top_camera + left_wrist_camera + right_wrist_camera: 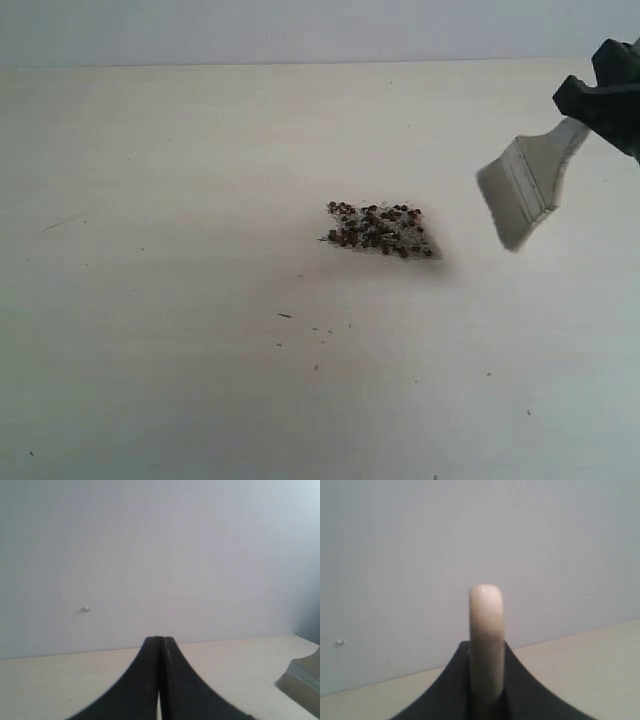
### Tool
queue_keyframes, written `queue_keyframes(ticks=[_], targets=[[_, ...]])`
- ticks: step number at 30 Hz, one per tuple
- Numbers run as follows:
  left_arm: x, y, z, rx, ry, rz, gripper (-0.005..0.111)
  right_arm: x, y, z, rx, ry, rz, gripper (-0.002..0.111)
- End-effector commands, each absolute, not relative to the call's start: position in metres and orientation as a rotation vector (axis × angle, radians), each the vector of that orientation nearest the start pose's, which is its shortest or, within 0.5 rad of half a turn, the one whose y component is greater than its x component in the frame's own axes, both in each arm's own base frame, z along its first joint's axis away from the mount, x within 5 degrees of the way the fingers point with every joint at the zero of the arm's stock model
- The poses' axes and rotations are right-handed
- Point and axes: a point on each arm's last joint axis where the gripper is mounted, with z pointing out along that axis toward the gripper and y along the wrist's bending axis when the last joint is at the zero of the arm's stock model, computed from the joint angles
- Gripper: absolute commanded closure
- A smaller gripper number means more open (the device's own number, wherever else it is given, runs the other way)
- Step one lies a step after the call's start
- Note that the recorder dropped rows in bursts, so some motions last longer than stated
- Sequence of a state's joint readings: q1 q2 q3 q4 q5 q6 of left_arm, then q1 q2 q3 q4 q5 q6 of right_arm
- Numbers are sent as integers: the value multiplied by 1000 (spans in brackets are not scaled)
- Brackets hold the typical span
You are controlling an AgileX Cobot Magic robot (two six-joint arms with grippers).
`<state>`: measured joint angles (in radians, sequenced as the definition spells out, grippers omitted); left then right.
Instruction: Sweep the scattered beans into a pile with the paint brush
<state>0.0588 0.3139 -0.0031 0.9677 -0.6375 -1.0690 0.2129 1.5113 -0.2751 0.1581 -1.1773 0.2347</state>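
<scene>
Right gripper: up and right of the beans, held off the bench, fingers clamped either side of the brush handle. Left gripper: fingers pressed flat together, tips above the bench.

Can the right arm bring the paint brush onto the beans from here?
Probably yes. The right hand holds the paint brush off to one side of the beans, and only bare table lies between them.

L end effector, R end effector: black, curved fingers.
</scene>
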Motion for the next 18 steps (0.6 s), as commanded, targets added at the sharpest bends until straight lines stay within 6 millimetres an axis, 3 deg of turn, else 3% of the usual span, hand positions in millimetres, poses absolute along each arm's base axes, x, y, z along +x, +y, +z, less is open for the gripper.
queue_keyframes(ticks=[1,9,18], targets=[[73,-40,226,242,1410,-479,107,242,38,186,173,1554,276,108],[73,-40,226,242,1410,-479,107,261,58,166,125,1610,283,108],[73,-40,226,242,1410,-479,107,267,74,141,152,1677,252,108]])
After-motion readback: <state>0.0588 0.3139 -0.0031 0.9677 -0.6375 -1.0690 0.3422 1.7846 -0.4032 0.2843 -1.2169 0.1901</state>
